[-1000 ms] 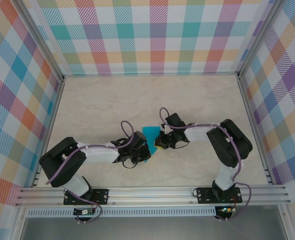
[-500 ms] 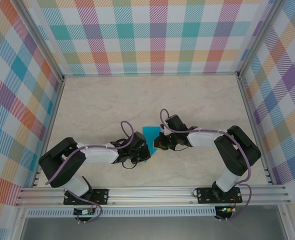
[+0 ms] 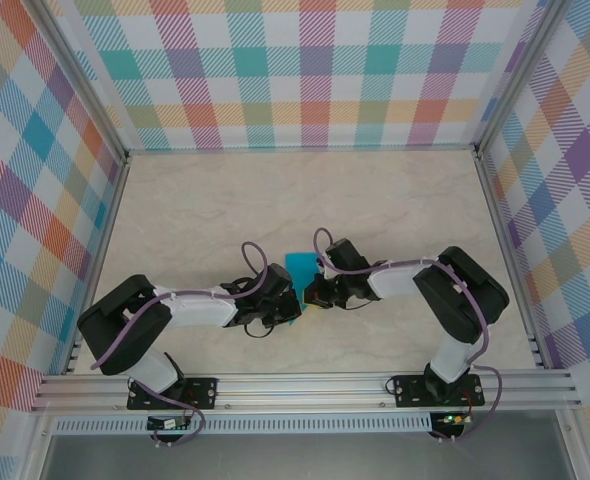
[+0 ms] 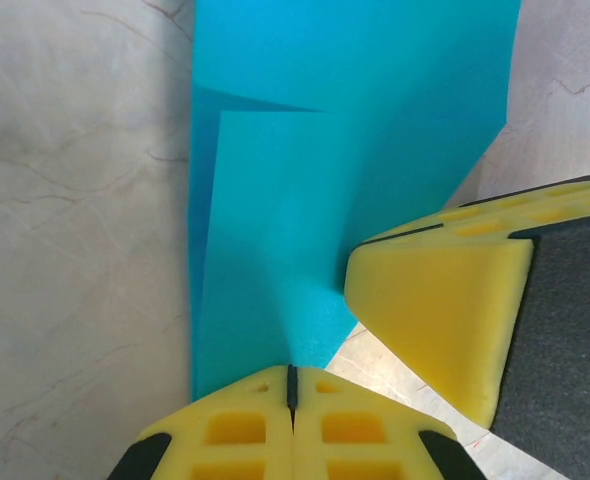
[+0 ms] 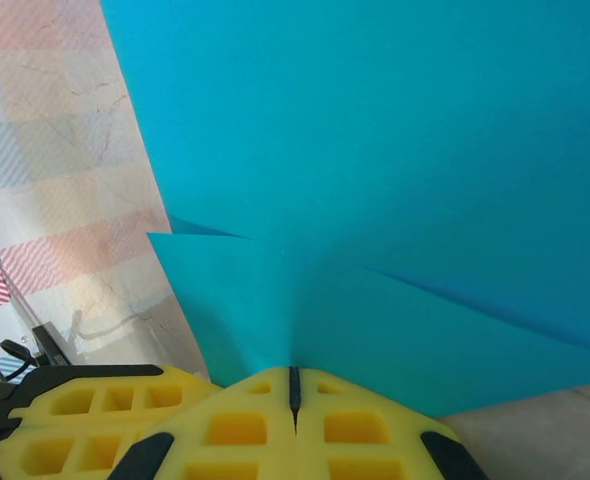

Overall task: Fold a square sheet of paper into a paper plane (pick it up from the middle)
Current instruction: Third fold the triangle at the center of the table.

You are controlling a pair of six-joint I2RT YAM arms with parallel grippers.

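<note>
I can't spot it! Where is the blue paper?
In the top view, the paper is in the middle, between the left arm and right arm, under both their shut jaws.

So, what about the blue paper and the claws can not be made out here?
Top external: the left claw and right claw hide the near part of the square sheet of paper; creases too small to read.
Left wrist: the top edge cuts off the paper; the right claw covers its lower right part.
Right wrist: top and right edges cut it off.
</note>
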